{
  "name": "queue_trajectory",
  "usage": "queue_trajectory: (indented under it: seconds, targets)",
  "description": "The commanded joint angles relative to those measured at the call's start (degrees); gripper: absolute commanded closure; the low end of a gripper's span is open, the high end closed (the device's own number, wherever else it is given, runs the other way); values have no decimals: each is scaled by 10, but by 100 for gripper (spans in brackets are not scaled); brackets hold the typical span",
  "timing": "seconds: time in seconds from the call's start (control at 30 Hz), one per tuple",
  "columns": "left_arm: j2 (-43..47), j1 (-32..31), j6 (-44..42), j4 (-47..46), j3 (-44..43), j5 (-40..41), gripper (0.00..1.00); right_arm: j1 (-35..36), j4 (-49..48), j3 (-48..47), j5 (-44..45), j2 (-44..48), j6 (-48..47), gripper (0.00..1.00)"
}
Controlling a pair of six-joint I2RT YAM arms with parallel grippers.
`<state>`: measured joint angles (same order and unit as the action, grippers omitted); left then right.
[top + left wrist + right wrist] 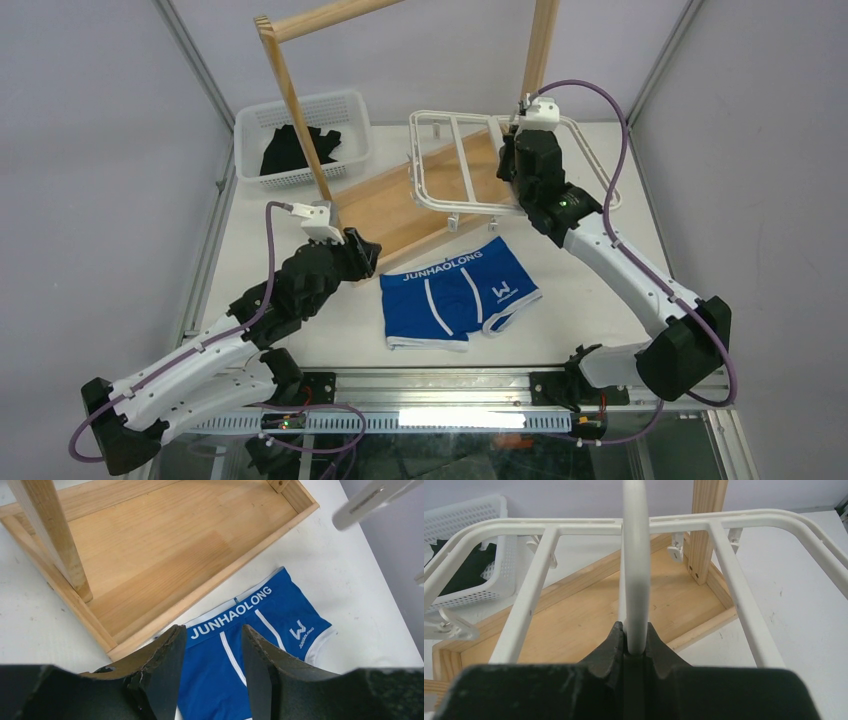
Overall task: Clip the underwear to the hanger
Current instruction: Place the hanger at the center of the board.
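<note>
Fingers on the right clamp the hanger hook; left fingers hover parted and empty near the underwear, not yet clipped.

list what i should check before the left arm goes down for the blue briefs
1. The left pincer is open and empty: ok.
2. It sits over the waistband of the underwear: not yet.
3. The underwear lies flat with nothing on top: ok.
4. The right pincer is shut on the hanger: ok.
5. The clips are ready to take fabric: cannot tell.
</note>
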<state>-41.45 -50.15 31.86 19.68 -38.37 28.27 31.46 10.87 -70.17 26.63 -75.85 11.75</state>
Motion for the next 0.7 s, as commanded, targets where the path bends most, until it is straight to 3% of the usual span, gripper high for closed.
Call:
queue_trajectory:
  seconds: [0.0, 0.37, 0.67]
  targets:
    - [-3, 3, -23, -32, -25, -19, 54, -2, -95, -38, 0, 13, 11, 100]
    - [15, 3, -36, -45, -6, -37, 59, -33, -194, 22, -152, 25, -81, 100]
    - [35, 4, -48, -102, 44, -45, 58, -83, -190, 30, -278, 21, -82, 100]
